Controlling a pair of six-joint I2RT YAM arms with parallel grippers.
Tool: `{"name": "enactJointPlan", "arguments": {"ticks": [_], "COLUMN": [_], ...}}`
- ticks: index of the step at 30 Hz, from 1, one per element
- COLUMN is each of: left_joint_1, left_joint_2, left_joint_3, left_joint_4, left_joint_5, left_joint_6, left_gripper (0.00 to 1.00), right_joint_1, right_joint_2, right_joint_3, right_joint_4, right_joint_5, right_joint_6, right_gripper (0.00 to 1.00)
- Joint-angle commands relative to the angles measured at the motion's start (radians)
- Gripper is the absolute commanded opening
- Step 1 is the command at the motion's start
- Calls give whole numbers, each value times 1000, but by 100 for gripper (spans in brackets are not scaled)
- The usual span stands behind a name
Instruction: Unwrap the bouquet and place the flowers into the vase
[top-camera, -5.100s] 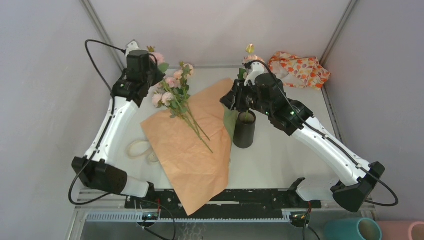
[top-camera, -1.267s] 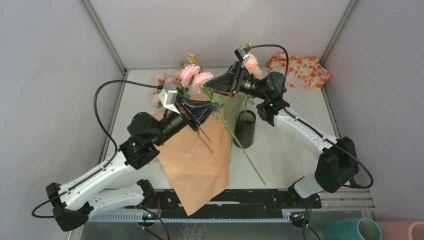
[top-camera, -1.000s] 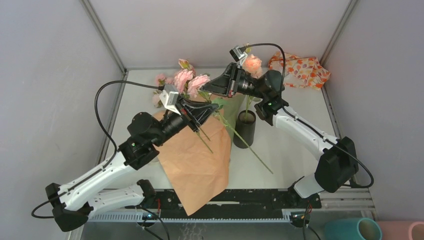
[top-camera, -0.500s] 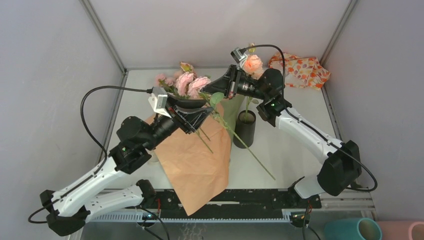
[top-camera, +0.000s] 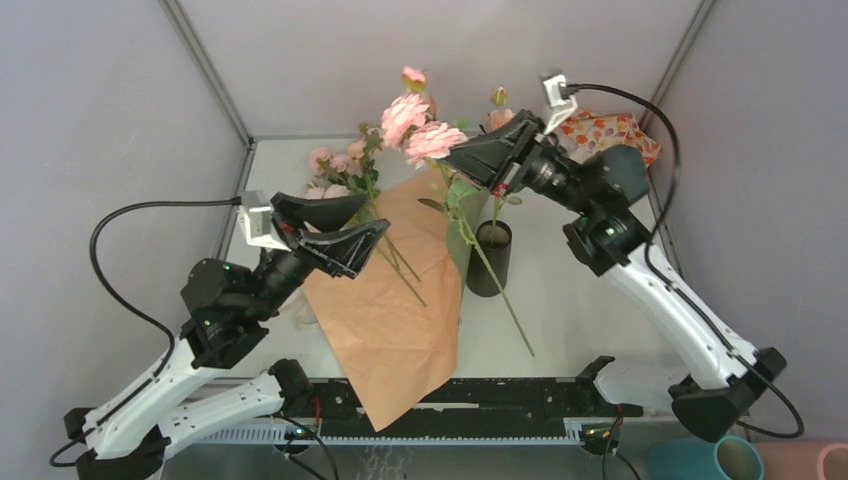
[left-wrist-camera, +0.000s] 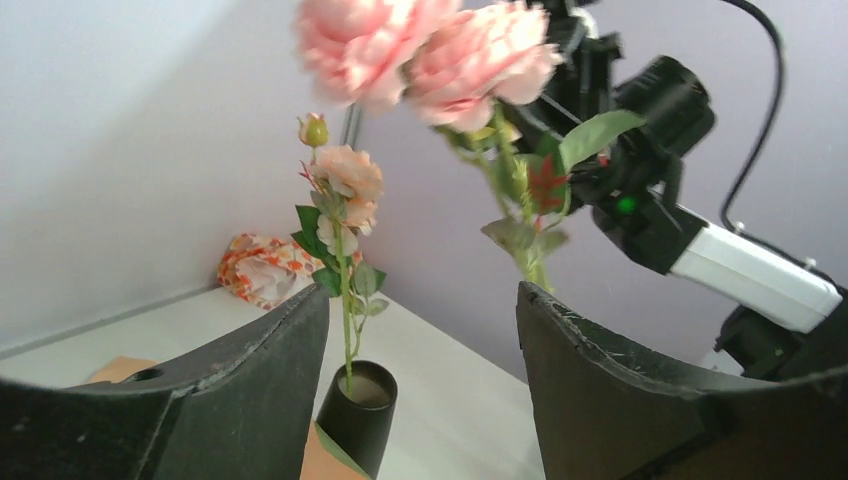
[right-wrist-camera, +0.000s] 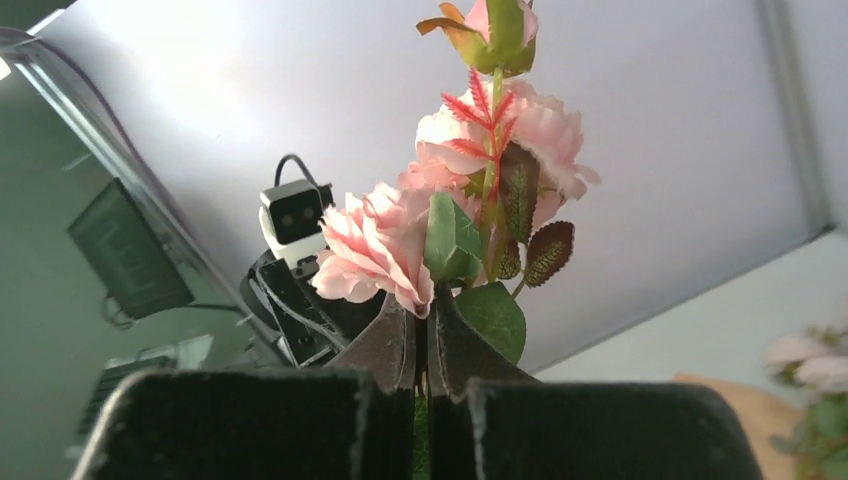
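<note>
Above the table (top-camera: 580, 250), right tool (top-camera: 455, 158) clamps roses (top-camera: 418, 125) — left tool (top-camera: 372, 215) gapes, seemingly empty.

No text, label, brand, number or sign is showing legibly in any of the three views. The vase (top-camera: 489, 262) near the middle of the top view is showing a plain black side. The cloth (top-camera: 598, 130) at the upper right is showing only an orange-and-white pattern, with no lettering.
</note>
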Motion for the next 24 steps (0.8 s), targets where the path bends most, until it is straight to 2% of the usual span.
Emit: {"name": "enactJointPlan", "arguments": {"ticks": [1, 5, 11, 18, 24], "left_joint_1": [-1, -1, -1, -1, 1], "left_joint_2": [-27, -11, 11, -4, -29], "left_joint_3": [-23, -32, -65, -78, -97], "left_joint_4": [2, -15, -14, -49, -54], "left_joint_5": [-84, -194, -296, -350, -401], "left_joint_6": [26, 10, -8, 15, 46], "left_gripper": [74, 74, 74, 74, 75], "right_joint_1": [41, 111, 117, 116, 113], "right_joint_2": [-123, -191, -154, -37, 4], "right_joint_3": [16, -51, -55, -55, -55], "right_joint_4": [8, 115, 282, 481, 487], "right_joint_5": [237, 485, 675, 741, 751], "right_joint_6": [-277, -487, -695, -895, -1000], "right_gripper": [0, 0, 0, 0, 0]}}
